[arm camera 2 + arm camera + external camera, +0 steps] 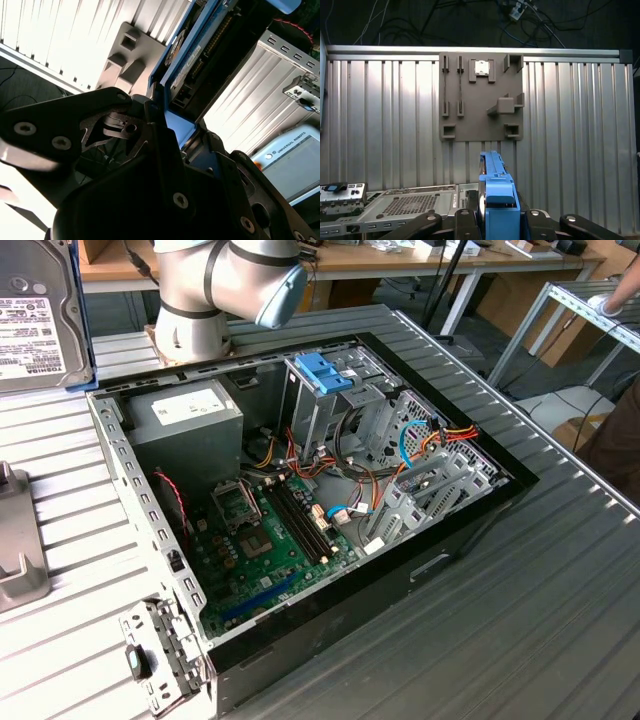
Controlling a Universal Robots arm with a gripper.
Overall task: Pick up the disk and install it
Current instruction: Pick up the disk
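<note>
Black fingers (467, 225) of the gripper (499, 225) are clamped from both sides on the disk (496, 192), a flat hard drive in a light-blue plastic carrier, which we see edge-on in the first wrist view. Beyond it, a grey moulded fixture plate (480, 97) with slots and pockets lies on the ribbed aluminium tabletop (570, 125).

In the exterior view the disk is nearest to us, at the upper left of the frame. Its labelled grey face is turned our way and it is cut by the frame's edge. The open black-sided computer case (330, 625) fills the middle, with a green motherboard (270, 540) on its floor. Farther back we see the tall metal drive cage (312, 415) with a blue-handled carrier (325, 370) on top. The grey-and-blue robot arm (220, 290) stands at the top centre.
</note>
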